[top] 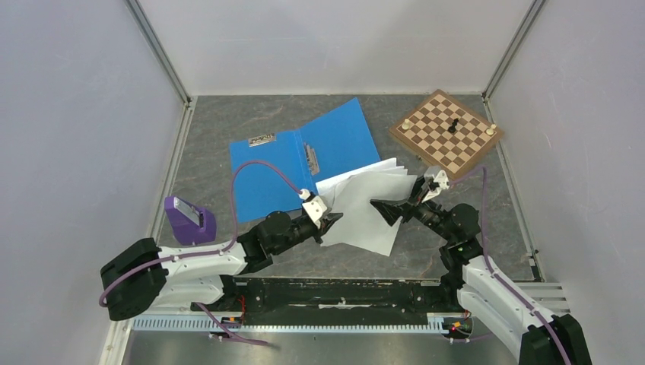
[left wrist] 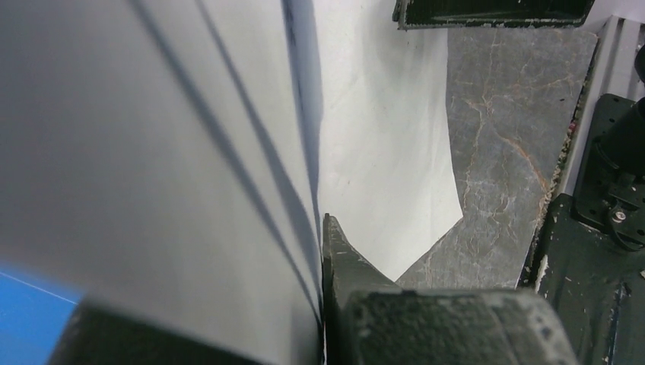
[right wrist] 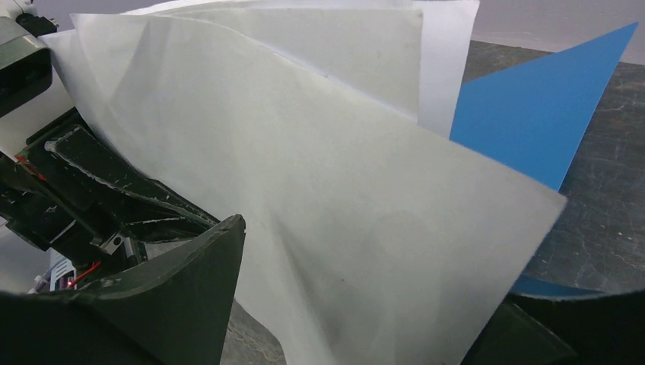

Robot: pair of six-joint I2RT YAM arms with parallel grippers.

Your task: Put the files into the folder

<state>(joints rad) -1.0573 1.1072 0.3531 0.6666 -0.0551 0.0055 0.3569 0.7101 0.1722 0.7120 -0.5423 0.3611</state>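
The files are a loose fan of white sheets, lifted and tilted, with their far edge over the right leaf of the open blue folder. My left gripper is shut on the sheets' near left corner; in the left wrist view the paper is pinched against one dark finger. My right gripper is open at the sheets' right side. In the right wrist view its fingers stand wide apart with the paper between them, and the folder is behind.
A wooden chessboard with a few pieces lies at the back right. A purple block sits at the left edge. Metal clips lie on the folder. Enclosure walls and frame posts bound the grey table.
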